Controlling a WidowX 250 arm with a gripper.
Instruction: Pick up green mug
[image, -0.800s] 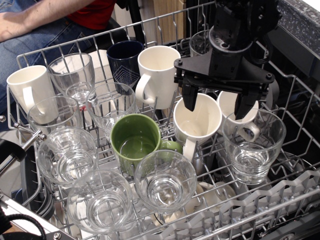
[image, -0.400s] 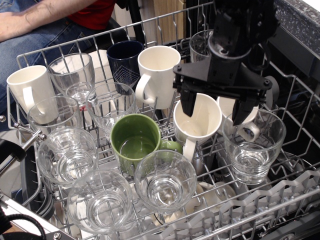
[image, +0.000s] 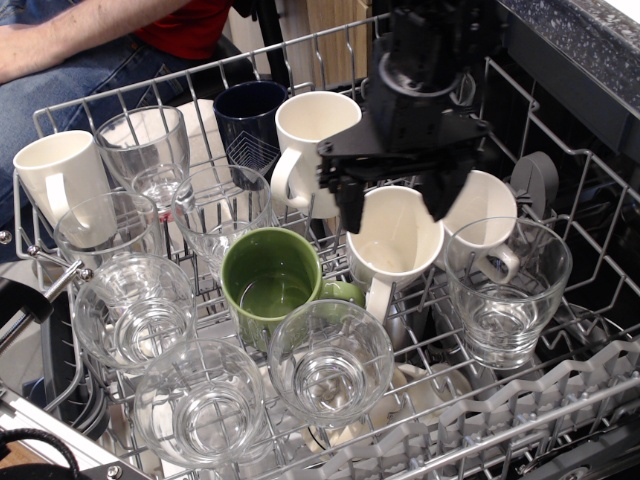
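The green mug (image: 270, 283) stands upright in the middle of the dishwasher rack (image: 40, 118), mouth up, its handle (image: 344, 292) pointing right. My black gripper (image: 394, 212) hangs open and empty above the cream mug (image: 396, 240) just right of the green mug. Its left finger (image: 352, 205) is up and to the right of the green mug's rim; its right finger (image: 440, 198) is over the cream mug's far side. Nothing is held.
Several clear glasses (image: 330, 362) crowd the green mug at front and left. A dark navy mug (image: 249, 118) and cream mugs (image: 313, 143) stand behind it. Another glass (image: 506, 290) is at right. A person's arm (image: 80, 30) is at the top left.
The gripper has moved left, from above the right-hand glass and small cream mug to above the cream mug beside the green mug. It stays open. The mugs and glasses have not moved.
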